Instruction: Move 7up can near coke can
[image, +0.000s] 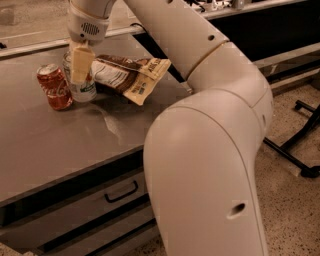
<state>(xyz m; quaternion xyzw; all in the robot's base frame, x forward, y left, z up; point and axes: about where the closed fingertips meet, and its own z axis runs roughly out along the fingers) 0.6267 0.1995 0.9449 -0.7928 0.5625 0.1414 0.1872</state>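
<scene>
The 7up can (86, 91), silver-white with a green band, stands upright at the back left of the grey counter (75, 140). Its right side touches a snack bag. My gripper (80, 75) reaches down from above and is opening around it; one pale finger (80, 61) covers the can's front and the other finger is hidden behind it. The red coke can (54, 86) stands upright just to the left, a narrow gap from the 7up can. I cannot tell whether the 7up can's base rests on the counter.
A brown and cream snack bag (131, 75) lies right of the cans. The counter has drawers with a black handle (121, 192) below. My bulky white arm (210, 165) fills the right foreground. Black stand legs (295, 150) lie on the speckled floor at right.
</scene>
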